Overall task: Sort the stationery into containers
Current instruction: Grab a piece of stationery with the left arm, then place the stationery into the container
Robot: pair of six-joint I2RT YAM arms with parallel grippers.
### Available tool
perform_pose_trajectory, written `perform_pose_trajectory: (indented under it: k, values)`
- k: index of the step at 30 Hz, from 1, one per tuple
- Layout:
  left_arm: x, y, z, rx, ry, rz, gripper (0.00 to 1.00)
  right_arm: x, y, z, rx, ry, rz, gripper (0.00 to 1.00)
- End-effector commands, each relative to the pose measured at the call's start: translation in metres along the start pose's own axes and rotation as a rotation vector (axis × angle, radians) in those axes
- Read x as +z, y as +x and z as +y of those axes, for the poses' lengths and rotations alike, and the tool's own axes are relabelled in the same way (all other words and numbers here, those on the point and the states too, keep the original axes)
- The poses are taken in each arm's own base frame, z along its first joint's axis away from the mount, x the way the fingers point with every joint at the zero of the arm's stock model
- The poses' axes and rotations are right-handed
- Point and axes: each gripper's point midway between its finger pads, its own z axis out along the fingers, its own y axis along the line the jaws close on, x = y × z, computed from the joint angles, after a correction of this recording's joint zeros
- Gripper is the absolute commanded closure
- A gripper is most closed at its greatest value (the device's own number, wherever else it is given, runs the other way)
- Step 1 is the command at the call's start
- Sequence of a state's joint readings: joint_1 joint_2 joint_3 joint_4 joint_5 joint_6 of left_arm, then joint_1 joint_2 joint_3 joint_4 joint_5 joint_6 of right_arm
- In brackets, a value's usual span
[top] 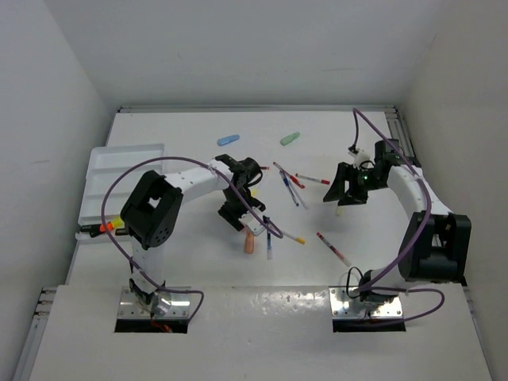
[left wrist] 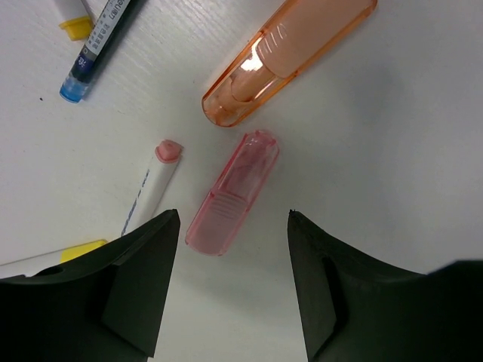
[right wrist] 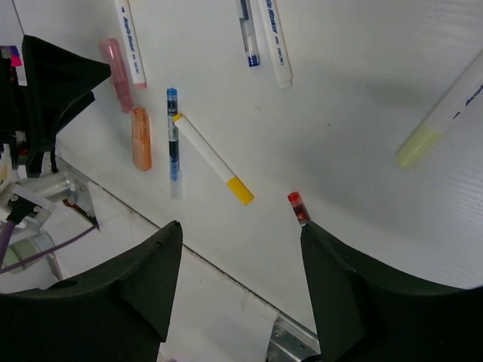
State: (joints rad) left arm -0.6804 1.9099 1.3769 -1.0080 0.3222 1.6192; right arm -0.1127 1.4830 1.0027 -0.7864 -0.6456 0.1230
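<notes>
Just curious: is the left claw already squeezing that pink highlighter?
No, the left gripper is open, its fingers spread apart with the pink highlighter lying between them.

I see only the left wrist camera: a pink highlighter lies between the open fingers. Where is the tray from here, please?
Observer: The white tray lies at the left edge of the table, further left than the left gripper.
Operator: Is something in it already?
Observer: Yes, a few coloured items lie at its near end; the left arm hides part of them.
Operator: And the right side, is it busy?
Observer: No. The right gripper is open and holds nothing; it hangs over loose pens on the table.
</notes>
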Motion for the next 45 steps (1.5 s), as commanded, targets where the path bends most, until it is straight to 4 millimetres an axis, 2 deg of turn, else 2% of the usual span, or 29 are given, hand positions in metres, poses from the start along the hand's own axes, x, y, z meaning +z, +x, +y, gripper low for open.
perform_pose_trajectory:
  k: [1,4,9,15,16,20,22,23,25,26,28,29,31,32,33,34,36,37,39,42,44,45]
  values:
    - [0.007,0.003,0.004,0.055,-0.001,0.009,0.35,-0.005,-0.011,0.005,-0.029,-0.029,-0.025,0.36]
    - [0.014,0.007,0.004,0.05,0.009,0.016,0.36,-0.005,-0.011,0.004,-0.029,-0.027,-0.024,0.36]
    - [0.024,0.014,0.001,0.031,0.02,0.019,0.44,-0.006,-0.01,0.002,-0.034,-0.02,-0.018,0.37]
    - [0.034,0.027,-0.015,-0.01,0.005,0.046,0.62,-0.007,-0.006,-0.003,-0.043,0.008,-0.013,0.36]
    - [0.035,0.028,-0.023,-0.035,0.007,0.052,0.69,-0.008,-0.004,-0.004,-0.047,0.022,-0.016,0.35]
    - [0.028,0.032,-0.033,-0.116,-0.03,0.045,0.81,-0.013,0.0,-0.025,-0.067,0.155,-0.025,0.31]
    - [0.015,0.031,-0.032,-0.185,-0.077,0.028,0.84,-0.016,0.003,-0.028,-0.078,0.172,-0.03,0.31]
    - [0.006,0.036,-0.032,-0.231,-0.103,0.02,0.85,-0.016,0.003,-0.027,-0.078,0.169,-0.031,0.31]
    - [-0.019,0.038,-0.025,-0.321,-0.174,-0.004,0.88,-0.016,0.006,-0.026,-0.075,0.16,-0.024,0.31]
    - [-0.037,0.049,-0.023,-0.381,-0.226,-0.004,0.88,-0.016,0.007,-0.023,-0.07,0.145,-0.024,0.31]
    - [-0.059,0.059,-0.023,-0.486,-0.27,-0.036,0.9,-0.015,0.004,-0.021,-0.065,0.133,-0.028,0.31]
    - [-0.082,0.075,-0.027,-0.554,-0.293,-0.047,0.9,-0.014,0.005,-0.02,-0.054,0.126,-0.025,0.31]
    - [-0.104,0.088,-0.036,-0.602,-0.311,-0.072,0.9,-0.013,0.001,-0.015,-0.061,0.113,-0.031,0.32]
    - [-0.124,0.102,-0.049,-0.655,-0.326,-0.067,0.9,-0.012,0.0,-0.013,-0.061,0.109,-0.029,0.31]
    - [-0.133,0.109,-0.057,-0.65,-0.332,-0.061,0.9,-0.01,0.0,-0.012,-0.061,0.104,-0.024,0.31]
    - [-0.143,0.123,-0.074,-0.7,-0.335,-0.047,0.91,-0.009,0.0,-0.01,-0.066,0.101,-0.024,0.31]
    - [-0.162,0.137,-0.09,-0.685,-0.353,0.0,0.91,-0.005,-0.001,-0.007,-0.073,0.095,-0.018,0.32]
    - [-0.17,0.149,-0.111,-0.734,-0.347,0.01,0.91,-0.004,-0.001,-0.006,-0.077,0.093,-0.016,0.31]
    - [-0.184,0.163,-0.126,-0.73,-0.354,0.041,0.92,-0.001,0.0,-0.003,-0.076,0.089,-0.007,0.31]
    - [-0.193,0.198,-0.169,-0.815,-0.344,0.099,0.92,0.004,0.0,0.0,-0.08,0.084,0.001,0.31]
    - [-0.192,0.213,-0.186,-0.819,-0.322,0.121,0.92,0.007,-0.001,0.003,-0.085,0.083,0.004,0.32]
    - [-0.193,0.222,-0.202,-0.851,-0.315,0.137,0.91,0.009,0.0,0.002,-0.086,0.084,0.01,0.32]
